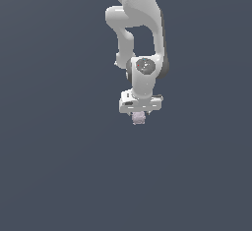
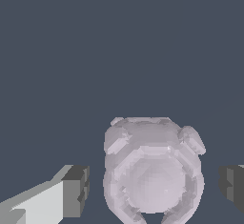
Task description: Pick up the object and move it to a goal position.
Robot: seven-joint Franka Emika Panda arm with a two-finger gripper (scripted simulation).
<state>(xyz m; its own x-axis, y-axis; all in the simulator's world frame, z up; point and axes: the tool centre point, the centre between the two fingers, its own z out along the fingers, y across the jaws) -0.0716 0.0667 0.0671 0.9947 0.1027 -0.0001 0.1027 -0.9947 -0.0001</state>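
The object (image 2: 152,170) is a small lumpy pale pinkish-lavender blob. In the wrist view it sits between my two fingertips, with a visible gap on each side. In the exterior view the object (image 1: 139,118) shows just below my white hand, mostly in view. My gripper (image 2: 152,187) is open around the object; one dark finger pad (image 2: 76,189) and the other finger pad (image 2: 232,182) stand apart from it. In the exterior view the gripper (image 1: 139,114) points straight down over the object.
The white arm (image 1: 140,28) comes down from the top of the exterior view. The ground (image 1: 59,151) is a flat dark blue-grey surface with nothing else showing on it.
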